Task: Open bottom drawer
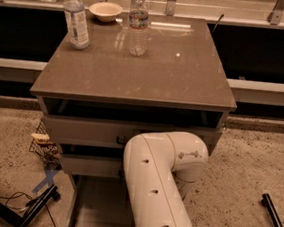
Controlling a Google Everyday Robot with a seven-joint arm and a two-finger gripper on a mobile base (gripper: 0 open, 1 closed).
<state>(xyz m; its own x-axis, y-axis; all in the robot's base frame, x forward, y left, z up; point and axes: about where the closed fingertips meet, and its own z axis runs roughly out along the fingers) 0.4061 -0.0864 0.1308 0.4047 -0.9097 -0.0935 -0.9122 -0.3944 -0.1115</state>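
Note:
The light-grey cabinet has three drawers under a brown top [151,71]. The bottom drawer [98,201] stands pulled out toward me, and its pale grey inside shows at the lower left of the arm. Its front panel lies at the picture's bottom edge, and its handle is hidden. The middle drawer front [89,165] and the top drawer front [80,129] sit above it. My white arm [160,187] rises from the bottom centre and bends toward the cabinet front. The gripper is at the lower end of the forearm, right at the picture's bottom edge.
Two water bottles [77,18] [139,25] and a small bowl [105,10] stand at the back of the cabinet top. A wire basket [46,146] and black stand legs [32,208] lie on the floor at left. A black bar [276,221] lies at right.

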